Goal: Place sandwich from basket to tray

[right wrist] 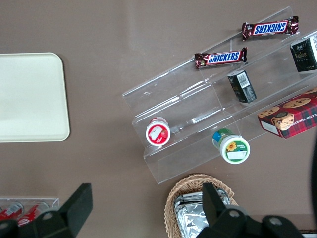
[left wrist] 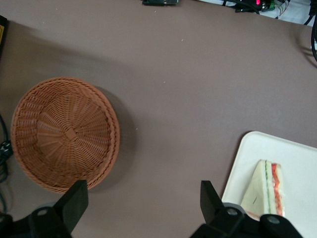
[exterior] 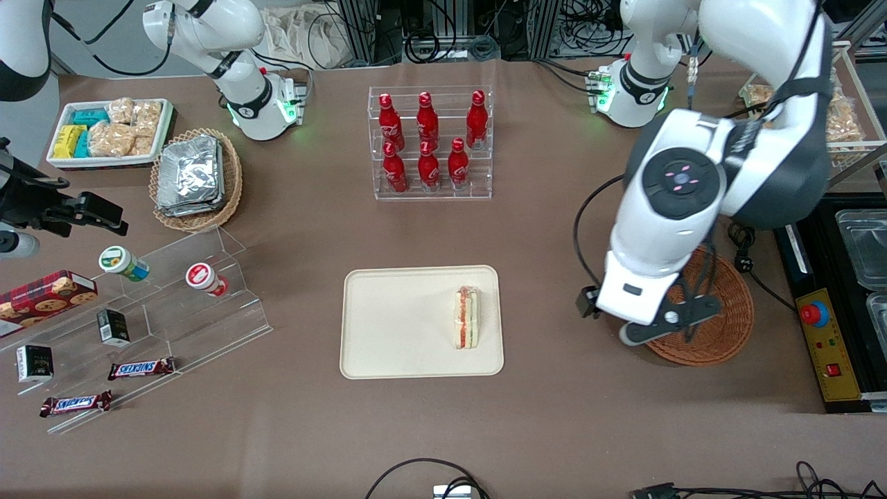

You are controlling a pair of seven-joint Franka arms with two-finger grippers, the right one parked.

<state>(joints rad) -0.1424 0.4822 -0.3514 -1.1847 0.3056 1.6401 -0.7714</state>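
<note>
The sandwich, a wrapped triangular wedge with red, orange and green layers, lies on the cream tray, close to the rim at the working arm's end. The reddish-brown wicker basket sits toward the working arm's end of the table with nothing in it. My gripper hangs open above bare table between basket and tray, and nothing is between its fingers. In the front view the arm covers part of the basket.
A clear rack of red bottles stands farther from the front camera than the tray. A tan basket of foil packs, a white snack tray and acrylic steps lie toward the parked arm's end. A control box sits beside the basket.
</note>
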